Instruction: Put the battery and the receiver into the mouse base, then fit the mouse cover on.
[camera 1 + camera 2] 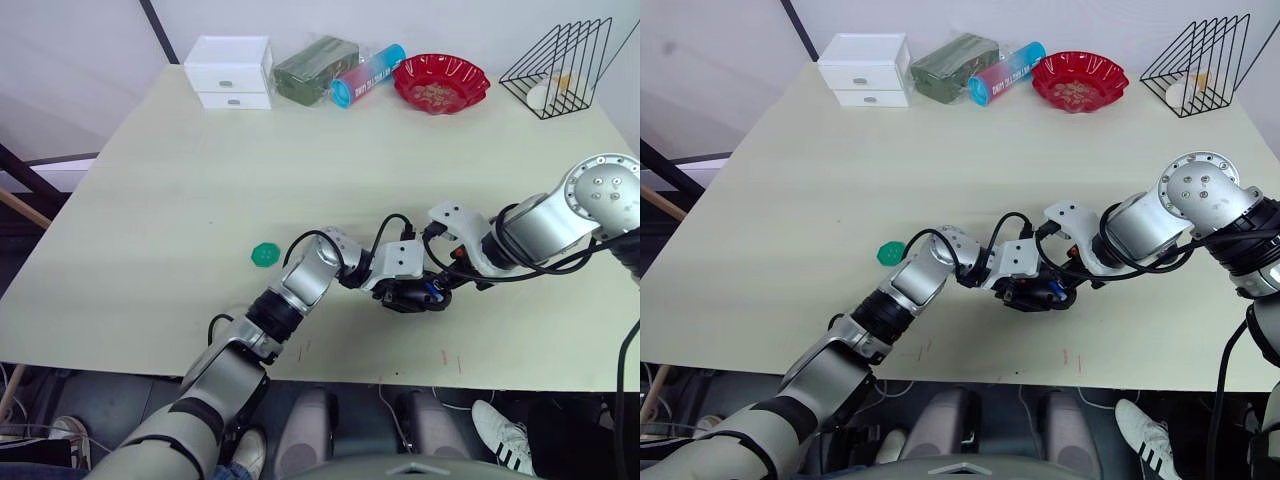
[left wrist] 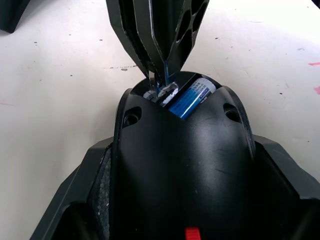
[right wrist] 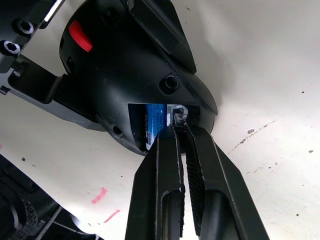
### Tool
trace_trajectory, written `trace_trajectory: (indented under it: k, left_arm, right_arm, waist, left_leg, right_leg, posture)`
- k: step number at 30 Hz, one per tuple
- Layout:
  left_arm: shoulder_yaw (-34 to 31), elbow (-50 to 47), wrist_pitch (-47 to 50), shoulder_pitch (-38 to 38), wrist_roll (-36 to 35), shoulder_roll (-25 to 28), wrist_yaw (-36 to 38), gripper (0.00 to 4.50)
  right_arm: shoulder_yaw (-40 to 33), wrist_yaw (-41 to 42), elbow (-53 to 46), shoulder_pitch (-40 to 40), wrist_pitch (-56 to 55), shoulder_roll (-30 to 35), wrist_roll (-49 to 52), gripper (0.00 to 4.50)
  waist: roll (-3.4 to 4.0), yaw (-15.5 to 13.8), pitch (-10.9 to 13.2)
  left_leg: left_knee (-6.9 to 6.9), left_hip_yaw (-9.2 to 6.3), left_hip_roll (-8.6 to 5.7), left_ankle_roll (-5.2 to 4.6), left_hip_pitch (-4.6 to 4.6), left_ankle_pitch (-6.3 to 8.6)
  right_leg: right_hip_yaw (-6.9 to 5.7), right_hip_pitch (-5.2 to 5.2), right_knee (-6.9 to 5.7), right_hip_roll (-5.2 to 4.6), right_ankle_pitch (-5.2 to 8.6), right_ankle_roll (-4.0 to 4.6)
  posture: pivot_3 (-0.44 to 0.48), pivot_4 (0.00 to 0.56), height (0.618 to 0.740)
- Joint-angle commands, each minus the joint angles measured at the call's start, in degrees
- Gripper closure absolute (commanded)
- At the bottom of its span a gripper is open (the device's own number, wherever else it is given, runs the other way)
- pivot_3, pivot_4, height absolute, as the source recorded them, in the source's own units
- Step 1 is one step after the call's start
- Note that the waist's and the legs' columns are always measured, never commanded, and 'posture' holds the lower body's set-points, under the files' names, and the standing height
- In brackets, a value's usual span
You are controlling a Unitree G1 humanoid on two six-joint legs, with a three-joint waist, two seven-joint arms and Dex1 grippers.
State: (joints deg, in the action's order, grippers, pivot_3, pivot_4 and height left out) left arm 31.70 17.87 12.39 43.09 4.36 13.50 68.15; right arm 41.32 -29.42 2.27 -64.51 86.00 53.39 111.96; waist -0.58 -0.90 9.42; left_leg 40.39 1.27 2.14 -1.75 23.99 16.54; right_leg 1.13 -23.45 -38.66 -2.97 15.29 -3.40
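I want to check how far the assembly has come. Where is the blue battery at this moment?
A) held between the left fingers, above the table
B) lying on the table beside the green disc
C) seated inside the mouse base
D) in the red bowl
C: both wrist views show the battery lying in the hollow of the mouse base, next to the right gripper.

mouse base (image 2: 185, 170), battery (image 2: 191, 97) inside, right pincer (image 2: 161, 87)

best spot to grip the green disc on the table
Judging from the head view, take the green disc across its outer rim from straight above: it lies flat on the table, apart from the arms, so only opposite edges offer the fingers purchase.
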Motion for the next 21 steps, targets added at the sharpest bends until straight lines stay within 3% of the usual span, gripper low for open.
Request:
trace_trajectory:
  k: [1,21]
  left_arm:
    - [2.51,1.97,0.33,-1.53,2.45,0.26,-0.56,1.51]
    - [2.69,1.39,0.55,-2.54,2.87,0.47,-1.60,1.51]
  right_arm:
    - [-0.24,-0.77,-0.99,0.06,-0.58,0.79,1.03,4.50]
    - [1.61,-0.86,3.22,-0.59,0.01,-1.19,1.04,4.50]
  waist:
    - [0.00,-0.04,0.00]
    - [-0.02,0.03,-0.07]
  left_leg:
    - [0.00,0.00,0.00,0.00,0.00,0.00]
    - [-0.04,-0.01,0.01,-0.01,0.01,0.01]
  right_leg:
    - [0.00,0.00,0.00,0.00,0.00,0.00]
    - [-0.02,0.03,0.11,-0.02,0.00,0.00]
  posture:
    - [0.000,0.150,0.740]
    - [0.000,0.150,0.740]
